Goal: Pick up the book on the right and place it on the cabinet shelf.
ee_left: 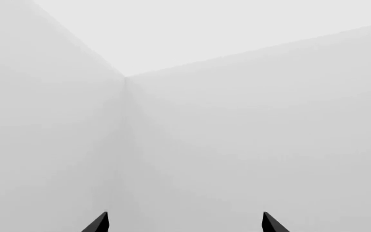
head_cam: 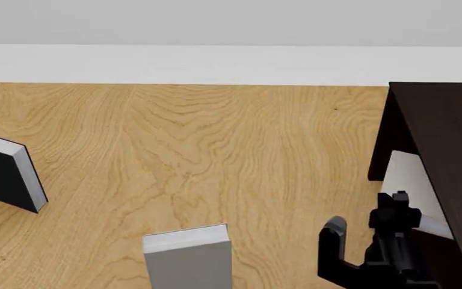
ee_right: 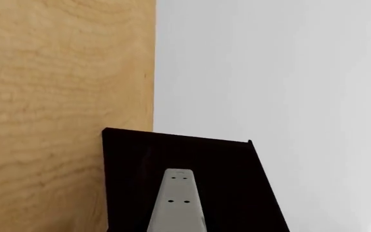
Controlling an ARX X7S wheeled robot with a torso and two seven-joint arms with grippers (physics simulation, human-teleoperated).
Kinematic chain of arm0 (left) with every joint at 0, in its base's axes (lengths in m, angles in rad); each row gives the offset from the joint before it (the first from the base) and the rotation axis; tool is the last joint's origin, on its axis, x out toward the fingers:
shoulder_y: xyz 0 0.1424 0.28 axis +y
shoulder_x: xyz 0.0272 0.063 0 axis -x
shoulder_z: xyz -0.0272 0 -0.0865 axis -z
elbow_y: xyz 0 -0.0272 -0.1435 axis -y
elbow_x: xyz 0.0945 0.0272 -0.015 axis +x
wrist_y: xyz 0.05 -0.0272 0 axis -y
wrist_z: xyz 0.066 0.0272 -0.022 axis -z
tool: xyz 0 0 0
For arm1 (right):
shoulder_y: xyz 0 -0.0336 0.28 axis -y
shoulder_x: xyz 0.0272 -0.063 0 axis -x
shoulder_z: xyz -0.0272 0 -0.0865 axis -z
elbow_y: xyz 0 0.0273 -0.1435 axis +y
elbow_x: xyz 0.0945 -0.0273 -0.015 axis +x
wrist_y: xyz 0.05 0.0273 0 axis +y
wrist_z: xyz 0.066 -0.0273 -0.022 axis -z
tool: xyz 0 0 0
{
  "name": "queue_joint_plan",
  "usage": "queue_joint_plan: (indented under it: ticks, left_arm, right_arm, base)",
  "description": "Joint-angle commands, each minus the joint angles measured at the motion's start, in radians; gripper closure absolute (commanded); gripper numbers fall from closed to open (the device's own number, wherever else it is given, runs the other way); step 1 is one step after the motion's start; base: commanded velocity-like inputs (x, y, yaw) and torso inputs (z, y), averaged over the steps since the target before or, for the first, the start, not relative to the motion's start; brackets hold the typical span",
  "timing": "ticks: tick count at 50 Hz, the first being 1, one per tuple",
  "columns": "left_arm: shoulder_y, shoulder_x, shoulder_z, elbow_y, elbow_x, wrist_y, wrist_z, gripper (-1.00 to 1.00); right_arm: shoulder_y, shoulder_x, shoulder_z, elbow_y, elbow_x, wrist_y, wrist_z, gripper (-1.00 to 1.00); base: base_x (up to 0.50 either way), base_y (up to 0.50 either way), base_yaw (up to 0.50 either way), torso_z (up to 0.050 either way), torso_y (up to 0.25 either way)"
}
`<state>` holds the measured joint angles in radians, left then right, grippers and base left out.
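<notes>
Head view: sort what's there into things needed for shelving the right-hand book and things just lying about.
For the job:
- light-grey book, at the cabinet opening
- dark cabinet
- right gripper, at that book

Lying about:
- black-covered book, far left
- second grey book, near edge, centre

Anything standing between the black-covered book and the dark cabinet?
No. Head view: only bare wood-grain tabletop separates the black-covered book from the dark brown wooden cabinet; a light-grey hardcover book stands nearer the camera.
</notes>
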<state>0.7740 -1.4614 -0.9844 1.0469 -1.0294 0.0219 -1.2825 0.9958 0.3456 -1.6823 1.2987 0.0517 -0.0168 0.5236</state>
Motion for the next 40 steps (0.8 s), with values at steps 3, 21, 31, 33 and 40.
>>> queue_joint_plan:
  ticks: [3,21,31,33,40]
  left_arm:
    - [0.001,-0.007,-0.011,0.0,-0.005,-0.006,-0.006,-1.0]
    - [0.001,-0.019,-0.016,0.0,-0.006,-0.032,-0.014,-1.0]
    - [-0.001,-0.026,-0.002,0.0,-0.001,-0.025,-0.019,-1.0]
    - [-0.001,-0.023,-0.002,0.0,0.001,-0.019,-0.018,-1.0]
    - [-0.002,-0.022,0.005,0.0,0.007,-0.016,-0.019,-1.0]
  right_arm:
    - [-0.002,0.021,0.029,0.01,-0.045,0.031,0.029,1.0]
    - [-0.005,0.022,0.048,0.01,-0.045,0.041,0.024,1.0]
    - [-0.011,0.028,0.063,0.01,-0.042,0.046,0.02,1.0]
    - [-0.012,0.029,0.065,0.01,-0.042,0.048,0.018,1.0]
    - [-0.015,0.028,0.078,0.01,-0.038,0.056,0.006,1.0]
  base:
    - [0.0,0.0,0.0,0.0,0.003]
    - [0.0,0.0,0.0,0.0,-0.018]
    - [0.01,0.0,0.0,0.0,-0.089]
    - [0.01,0.0,0.0,0.0,-0.026]
    - [0.01,0.0,0.0,0.0,0.0]
